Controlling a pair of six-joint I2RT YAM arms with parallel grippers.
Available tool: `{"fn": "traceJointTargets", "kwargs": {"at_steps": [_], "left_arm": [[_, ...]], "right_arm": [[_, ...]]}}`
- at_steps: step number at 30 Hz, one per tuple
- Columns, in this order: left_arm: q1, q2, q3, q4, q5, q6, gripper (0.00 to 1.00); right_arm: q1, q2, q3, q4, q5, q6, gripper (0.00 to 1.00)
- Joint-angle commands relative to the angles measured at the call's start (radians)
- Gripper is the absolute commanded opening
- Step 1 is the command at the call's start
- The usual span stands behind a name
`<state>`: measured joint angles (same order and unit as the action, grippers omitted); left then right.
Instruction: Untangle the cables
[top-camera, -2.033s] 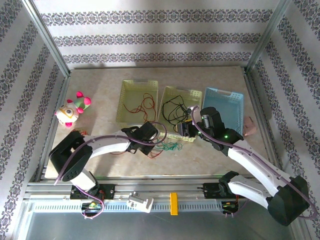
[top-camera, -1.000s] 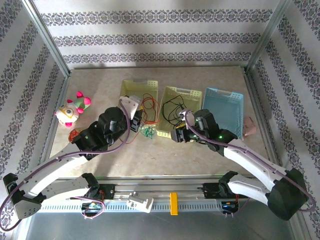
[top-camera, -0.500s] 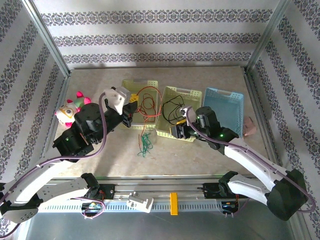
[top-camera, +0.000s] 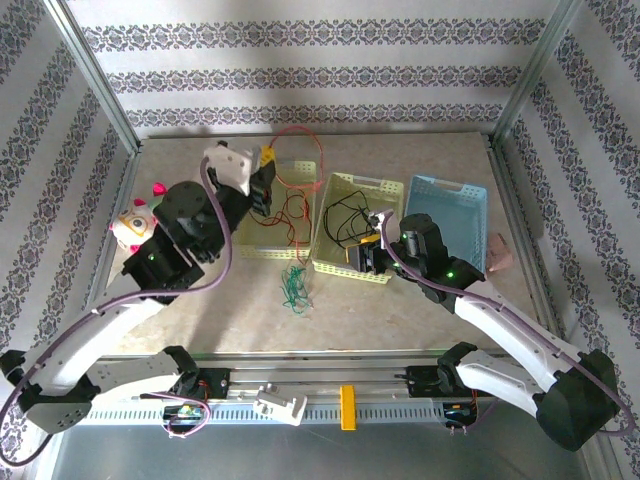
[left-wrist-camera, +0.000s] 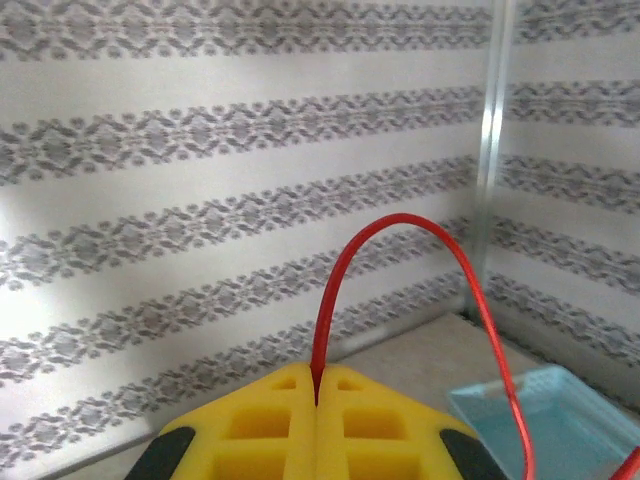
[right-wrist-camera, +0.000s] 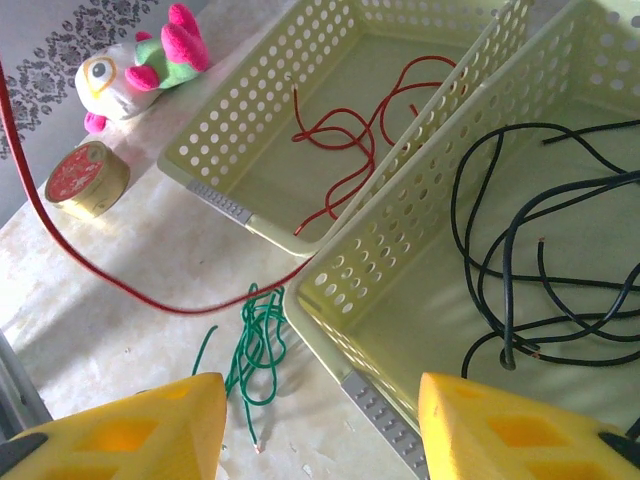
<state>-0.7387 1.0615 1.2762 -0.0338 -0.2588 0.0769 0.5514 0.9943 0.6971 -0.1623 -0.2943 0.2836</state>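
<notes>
My left gripper (top-camera: 267, 162) is raised over the left yellow basket (top-camera: 250, 240), shut on a red cable (left-wrist-camera: 400, 222). That cable (top-camera: 296, 133) arcs up from the yellow fingertips (left-wrist-camera: 290, 400) and hangs down toward the table. A second red cable (right-wrist-camera: 350, 130) lies in the left basket. The green cable (top-camera: 293, 286) lies bunched on the table in front of the baskets, also visible in the right wrist view (right-wrist-camera: 255, 345). Black cables (top-camera: 350, 215) sit in the middle yellow basket (right-wrist-camera: 400, 290). My right gripper (top-camera: 362, 258) hovers open at that basket's front edge, holding nothing.
A blue basket (top-camera: 447, 215) stands right of the yellow ones. A plush toy (top-camera: 133, 226) and a red round tin (right-wrist-camera: 85, 180) sit at the left. A small pink object (top-camera: 497, 255) lies at the far right. Patterned walls enclose the table.
My left arm has lifted up and back with the red cable, drawing it out of the tangle. The green cable stays on the table. My right gripper has barely moved.
</notes>
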Motion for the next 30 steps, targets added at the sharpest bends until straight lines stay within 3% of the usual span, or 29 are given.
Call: {"fn": "traceJointTargets", "kwargs": {"at_steps": [1,4,11,19,25,30], "left_arm": [[0.139,0.059,0.075,0.058,0.060,-0.066,0.00],[0.265,0.148,0.114,0.028,0.186,-0.184,0.00],[0.426,0.314,0.039,0.070,0.256,-0.372,0.00],[0.480,0.568,0.052,0.018,0.294,-0.449,0.00],[0.472,0.475,-0.012,0.128,0.349,-0.406,0.00],[0.456,0.243,-0.143,0.228,0.481,-0.337,0.00]], "right_arm": [[-0.007,-0.022,-0.005,0.012,0.031,0.008,0.54],[-0.007,-0.038,-0.011,0.004,0.043,0.008,0.54],[-0.010,-0.078,-0.023,-0.041,0.066,-0.003,0.54],[-0.013,-0.103,-0.027,-0.066,0.073,-0.004,0.54],[-0.016,-0.135,-0.033,-0.082,0.100,-0.009,0.54],[-0.018,-0.137,-0.041,-0.078,0.106,0.000,0.54]]}}
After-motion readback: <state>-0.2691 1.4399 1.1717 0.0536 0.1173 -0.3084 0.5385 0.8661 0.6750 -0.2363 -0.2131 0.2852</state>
